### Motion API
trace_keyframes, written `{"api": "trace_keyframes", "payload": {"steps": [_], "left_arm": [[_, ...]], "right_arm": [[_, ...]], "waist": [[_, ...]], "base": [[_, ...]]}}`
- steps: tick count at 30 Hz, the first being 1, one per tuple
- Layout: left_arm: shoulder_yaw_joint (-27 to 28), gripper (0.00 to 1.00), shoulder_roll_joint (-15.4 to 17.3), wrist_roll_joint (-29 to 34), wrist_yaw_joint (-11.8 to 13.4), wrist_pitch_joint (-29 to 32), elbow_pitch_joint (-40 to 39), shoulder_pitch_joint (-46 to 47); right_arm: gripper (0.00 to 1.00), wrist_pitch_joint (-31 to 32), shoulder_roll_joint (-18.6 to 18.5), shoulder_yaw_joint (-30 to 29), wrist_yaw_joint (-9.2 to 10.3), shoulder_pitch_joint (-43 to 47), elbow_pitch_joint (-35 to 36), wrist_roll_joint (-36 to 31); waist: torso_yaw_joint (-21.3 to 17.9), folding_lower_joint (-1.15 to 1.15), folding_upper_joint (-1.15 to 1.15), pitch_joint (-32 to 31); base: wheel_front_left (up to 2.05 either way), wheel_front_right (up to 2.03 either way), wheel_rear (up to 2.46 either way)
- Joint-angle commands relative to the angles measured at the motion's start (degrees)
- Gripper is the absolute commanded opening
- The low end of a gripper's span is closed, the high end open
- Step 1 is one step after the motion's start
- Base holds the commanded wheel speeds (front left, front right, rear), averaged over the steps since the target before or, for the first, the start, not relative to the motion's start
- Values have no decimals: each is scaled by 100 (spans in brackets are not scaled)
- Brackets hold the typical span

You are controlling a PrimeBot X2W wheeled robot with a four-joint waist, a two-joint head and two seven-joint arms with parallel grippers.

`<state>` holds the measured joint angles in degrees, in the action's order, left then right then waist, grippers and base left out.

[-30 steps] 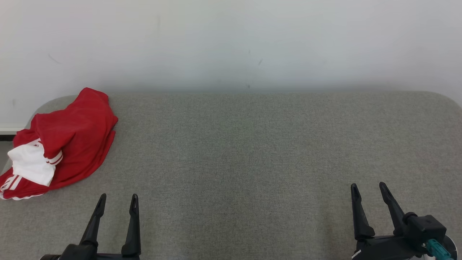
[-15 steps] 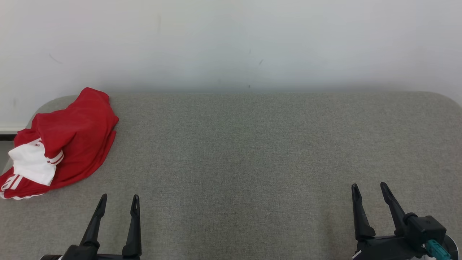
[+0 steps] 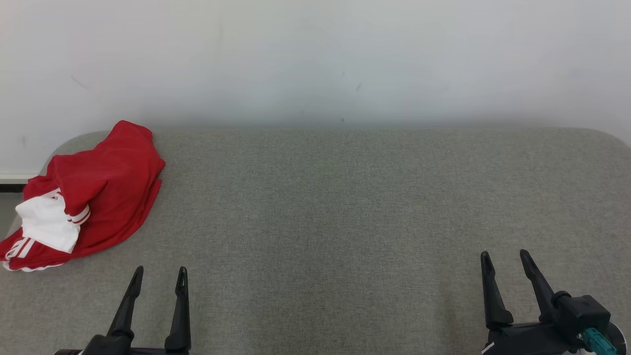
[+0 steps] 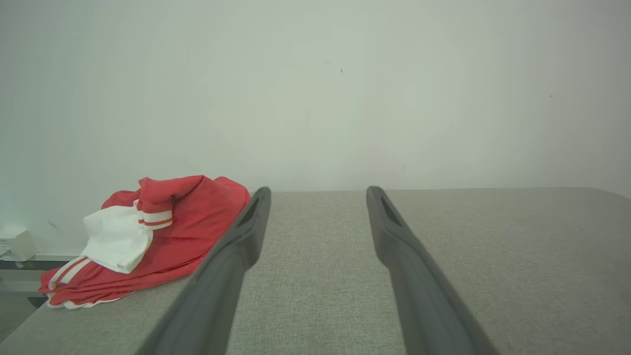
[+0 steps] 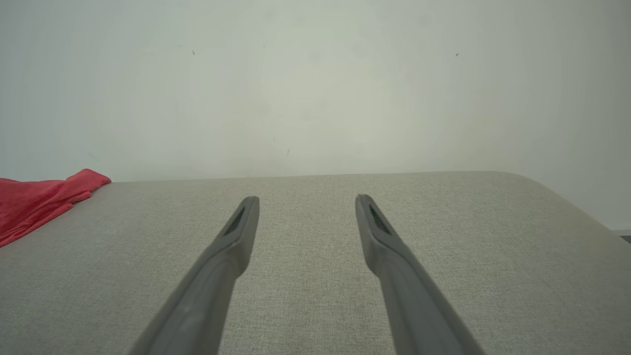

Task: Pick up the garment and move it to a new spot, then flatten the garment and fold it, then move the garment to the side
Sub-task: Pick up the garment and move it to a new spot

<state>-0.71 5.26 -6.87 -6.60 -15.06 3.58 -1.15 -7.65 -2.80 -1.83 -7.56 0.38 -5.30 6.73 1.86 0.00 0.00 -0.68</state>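
A crumpled red garment (image 3: 106, 192) with white panels and white stripes lies bunched at the far left end of the grey fabric-covered table (image 3: 345, 207), partly over its left edge. The left wrist view has the garment (image 4: 192, 231) left of my fingers, and the right wrist view catches the garment (image 5: 39, 199) at its left edge. My left gripper (image 3: 160, 271) stands open at the lower left, in front of the garment and a little to its right, apart from it. At the lower right my right gripper (image 3: 505, 256) is open with nothing between its fingers.
A plain pale wall (image 3: 315, 59) rises right behind the table's far edge. The table's corners are rounded. A small white box (image 4: 17, 244) sits low beyond the table's left end, with floor below it.
The whole picture has shifted slightly right and down, so the camera has moved a little. Garment and both grippers keep their places and stay open.
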Motion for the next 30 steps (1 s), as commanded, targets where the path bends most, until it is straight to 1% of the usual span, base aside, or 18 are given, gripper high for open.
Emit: {"api": "trace_keyframes", "payload": {"steps": [1, 5, 8, 13, 23, 30], "left_arm": [[14, 100, -16, 32, -24, -18, 20, -20], [-32, 100, -20, 38, -31, -19, 67, 28], [-13, 100, -19, 53, 10, -19, 113, 57], [96, 100, 11, 87, 132, -19, 182, 56], [196, 100, 79, 44, 158, -18, 239, 54], [313, 100, 120, 31, 250, -18, 329, 59]], "right_arm": [[100, -27, -15, -1, 14, 53, -4, 28], [100, -49, -14, -19, 14, 76, -20, 78], [100, -51, -13, -18, 14, 97, -15, 96], [100, -64, -13, -36, 14, 125, -12, 135], [100, -105, -13, 8, 14, 123, -103, 211], [100, -87, -13, 40, 14, 63, -151, 183]], "waist": [[18, 0, 0, 4], [161, 0, 0, 6], [353, 0, 0, 20], [763, 0, 0, 47], [1699, 0, 0, 117], [2246, 0, 0, 112]], "base": [[0, 0, 0], [0, 0, 0], [0, 0, 0], [0, 0, 0], [0, 0, 0], [0, 0, 0]]}}
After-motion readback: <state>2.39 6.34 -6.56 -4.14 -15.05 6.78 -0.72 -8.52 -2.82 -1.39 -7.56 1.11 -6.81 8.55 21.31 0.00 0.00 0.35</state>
